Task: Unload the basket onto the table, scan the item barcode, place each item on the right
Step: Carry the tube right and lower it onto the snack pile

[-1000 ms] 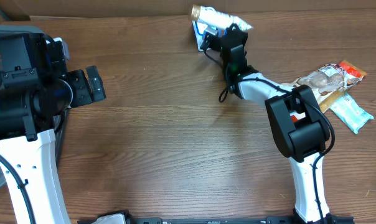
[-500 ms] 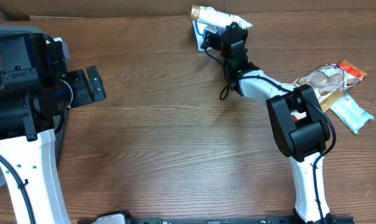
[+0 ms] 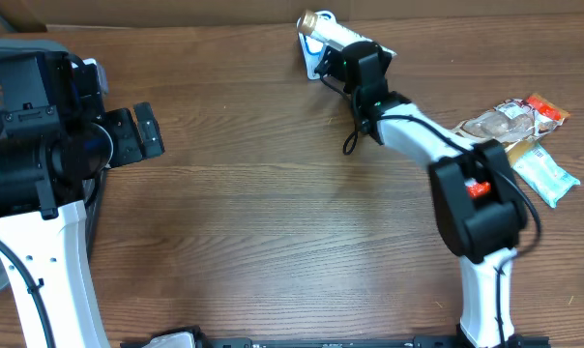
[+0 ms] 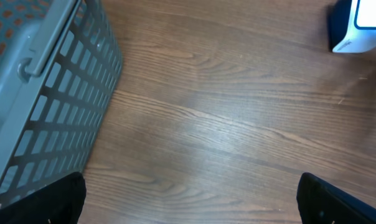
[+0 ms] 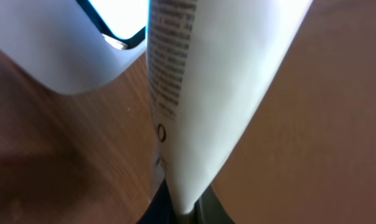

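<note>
Since one second ago the right arm has swung outwards: its black elbow block sits a little lower and more to the right, the white forearm is stretched straighter, and the tube has turned slightly above the scanner. The right gripper (image 3: 356, 56) is clamped on the flat, crimped end of the white tube (image 3: 338, 35), a smooth soft-looking tube with a shiny gold cap that points to the far left edge of the table (image 3: 253, 213). In the right wrist view the tube widens upwards from the pinched fingers and carries small dark print along one side. Just beside it is the barcode scanner (image 5: 63, 56), a rounded white plastic body with a dark rim around a brightly lit window. From overhead the scanner shows only as a small white and blue shape, partly under the tube; whether the two touch I cannot tell. The left gripper (image 3: 139, 132) rests well apart from them at the left side, its two black fingers spread wide with nothing between. The left wrist view shows beside it a grey plastic basket (image 4: 51, 93) with a lattice wall of slots. The table is brown with a wood-grain pattern. Near the right edge lie a crinkled clear snack bag (image 3: 505, 120) with an orange end and a pale teal wrapper (image 3: 545, 174), flat and oblong.
</note>
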Action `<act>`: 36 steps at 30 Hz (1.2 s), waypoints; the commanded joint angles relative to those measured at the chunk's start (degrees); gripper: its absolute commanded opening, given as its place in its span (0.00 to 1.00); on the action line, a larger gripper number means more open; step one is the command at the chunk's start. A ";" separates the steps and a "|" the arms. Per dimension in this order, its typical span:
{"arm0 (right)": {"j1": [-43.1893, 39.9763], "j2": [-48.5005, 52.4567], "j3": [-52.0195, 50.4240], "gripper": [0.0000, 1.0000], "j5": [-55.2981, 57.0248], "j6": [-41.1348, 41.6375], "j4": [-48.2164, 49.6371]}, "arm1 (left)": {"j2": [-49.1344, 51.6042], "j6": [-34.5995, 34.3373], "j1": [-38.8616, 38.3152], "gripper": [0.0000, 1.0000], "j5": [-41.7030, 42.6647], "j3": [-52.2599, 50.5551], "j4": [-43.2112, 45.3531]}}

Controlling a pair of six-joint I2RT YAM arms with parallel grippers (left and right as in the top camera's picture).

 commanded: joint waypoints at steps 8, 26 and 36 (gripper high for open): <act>-4.07 -30.34 2.14 0.04 -27.71 72.87 -32.79 | 0.31 -0.37 0.15 0.99 0.50 0.02 0.22; -24.26 -33.24 -19.41 0.04 -11.72 103.34 -56.57 | 0.31 -0.35 0.15 1.00 0.48 0.02 0.22; -26.36 -33.44 -23.78 0.74 -14.82 95.56 -51.74 | 0.31 -0.37 0.15 1.00 0.48 0.02 0.22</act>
